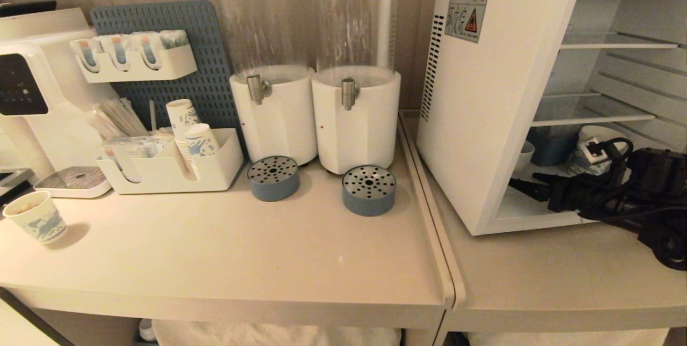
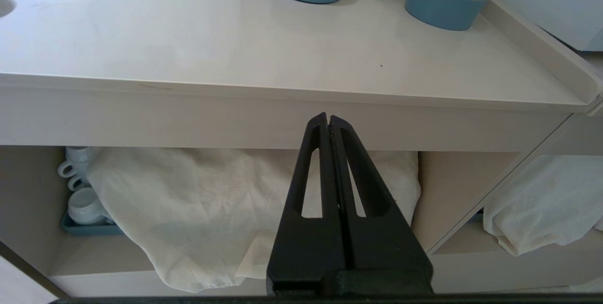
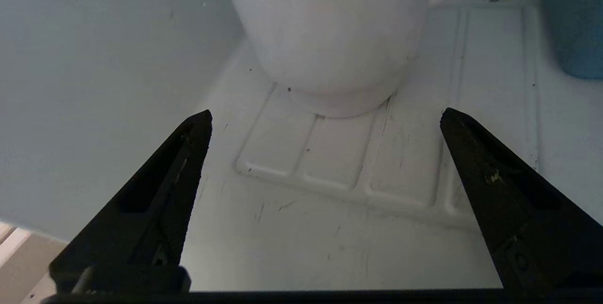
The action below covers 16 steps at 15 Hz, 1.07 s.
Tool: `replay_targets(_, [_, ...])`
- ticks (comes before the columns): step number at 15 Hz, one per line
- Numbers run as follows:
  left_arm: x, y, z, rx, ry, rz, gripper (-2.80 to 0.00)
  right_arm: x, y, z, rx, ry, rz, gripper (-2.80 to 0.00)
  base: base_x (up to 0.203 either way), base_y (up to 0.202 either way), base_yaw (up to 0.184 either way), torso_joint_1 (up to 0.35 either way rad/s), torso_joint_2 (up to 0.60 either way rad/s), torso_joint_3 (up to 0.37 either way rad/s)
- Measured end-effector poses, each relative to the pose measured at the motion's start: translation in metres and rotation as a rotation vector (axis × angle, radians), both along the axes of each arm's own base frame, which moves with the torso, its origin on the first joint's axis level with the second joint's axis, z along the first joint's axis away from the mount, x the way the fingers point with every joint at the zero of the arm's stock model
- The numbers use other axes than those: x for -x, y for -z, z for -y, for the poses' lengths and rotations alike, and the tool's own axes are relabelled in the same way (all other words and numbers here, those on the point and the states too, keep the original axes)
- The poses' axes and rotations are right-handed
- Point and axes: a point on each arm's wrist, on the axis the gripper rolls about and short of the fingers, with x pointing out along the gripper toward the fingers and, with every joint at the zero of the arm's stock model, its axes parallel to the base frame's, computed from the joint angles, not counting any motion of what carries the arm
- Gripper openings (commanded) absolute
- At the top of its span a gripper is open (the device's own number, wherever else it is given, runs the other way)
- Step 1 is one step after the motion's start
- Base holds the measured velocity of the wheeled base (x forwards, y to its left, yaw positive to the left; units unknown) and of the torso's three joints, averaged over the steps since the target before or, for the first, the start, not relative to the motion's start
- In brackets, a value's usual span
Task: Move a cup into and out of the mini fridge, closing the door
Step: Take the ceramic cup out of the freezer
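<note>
The mini fridge stands open on the right-hand counter; its door is out of view. The cup, squat and white with a handle, rests on the fridge floor close to the left inner wall. In the head view the fridge's front frame hides most of the cup. My right gripper is inside the bottom compartment, open, its fingertips a little short of the cup's base with nothing between them. The black right arm reaches in from the right. My left gripper is shut and empty, parked below the counter's front edge.
A blue container sits deeper in the fridge beside the cup. Two drink dispensers with blue drip trays, an organizer of paper cups and a loose paper cup occupy the left counter. White cloth fills the shelf below.
</note>
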Motion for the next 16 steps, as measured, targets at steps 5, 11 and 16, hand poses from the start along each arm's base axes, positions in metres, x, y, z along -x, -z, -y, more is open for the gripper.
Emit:
replay_targets(5, [0.000,0.000,0.000,0.001,0.000,0.000,-2.80,-0.019,-0.002,-0.004,0.011,-0.023,0.025,0.00,0.000,0.000,0.000,0.000,0.00,0.000])
replay_targets(11, [0.000,0.000,0.000,0.009,-0.001,-0.002,-2.80,-0.030,0.004,-0.004,0.026,-0.032,0.033,0.00,0.000,0.000,0.000,0.000,0.00,0.000])
replay_targets(16, [0.000,0.000,0.000,0.011,0.000,-0.002,-2.80,-0.039,-0.002,-0.002,0.029,-0.030,0.052,0.00,0.000,0.000,0.000,0.000,0.00,0.000])
